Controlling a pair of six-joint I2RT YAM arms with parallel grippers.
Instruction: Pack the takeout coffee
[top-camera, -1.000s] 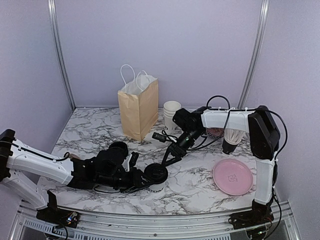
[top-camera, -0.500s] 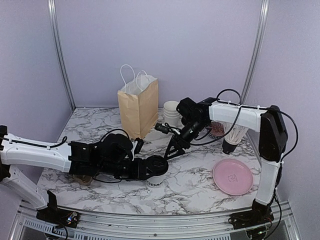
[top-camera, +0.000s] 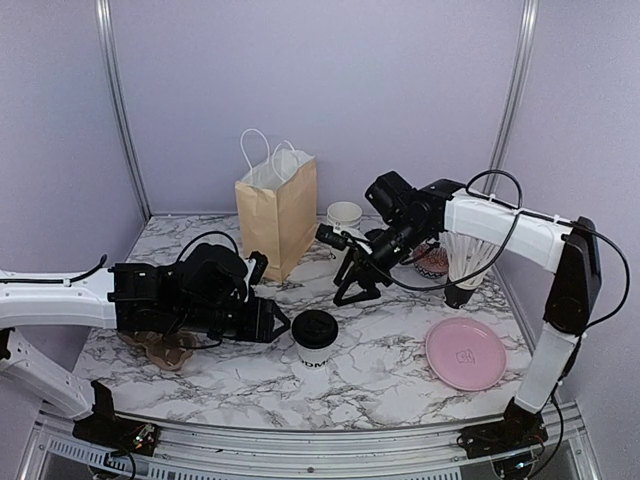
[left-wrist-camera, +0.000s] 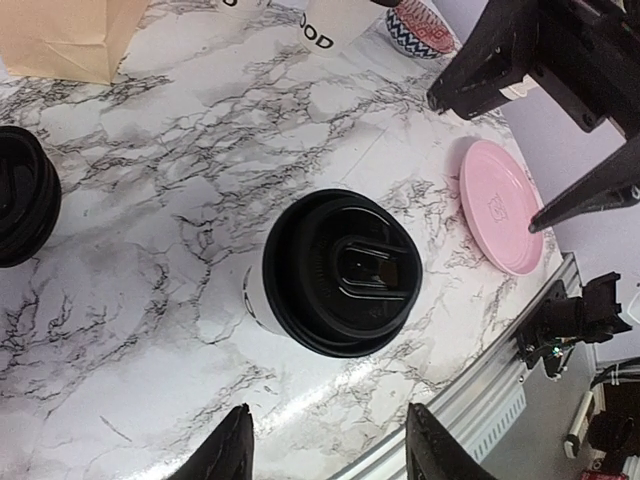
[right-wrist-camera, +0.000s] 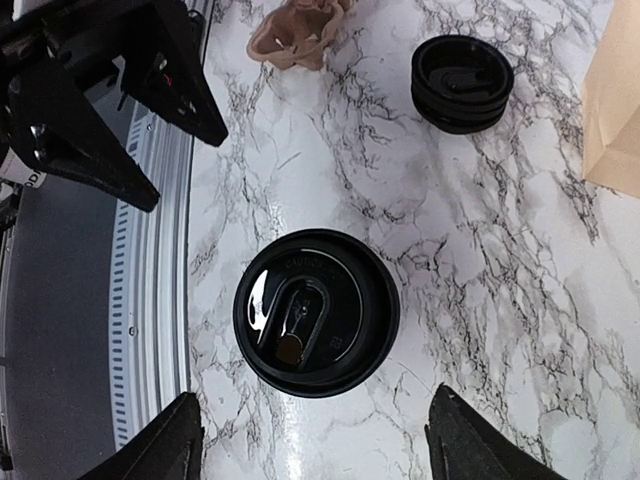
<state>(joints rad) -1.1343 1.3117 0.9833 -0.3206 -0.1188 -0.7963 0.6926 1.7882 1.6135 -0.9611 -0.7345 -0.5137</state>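
White paper takeout coffee (top-camera: 315, 338) | upright on marble table (top-camera: 400, 370), between 2 grippers | left gripper (left-wrist-camera: 330, 445): jaws apart, empty | right gripper (right-wrist-camera: 315, 440): jaws apart, empty | probably light, thin wall crushable: grip sidewall just under lid (left-wrist-camera: 340, 272), gently

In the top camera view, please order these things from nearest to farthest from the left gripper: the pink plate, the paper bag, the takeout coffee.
1. takeout coffee: just right of the left gripper, at the table's front.
2. paper bag: behind the gripper, toward the back wall.
3. pink plate: far on the right side.
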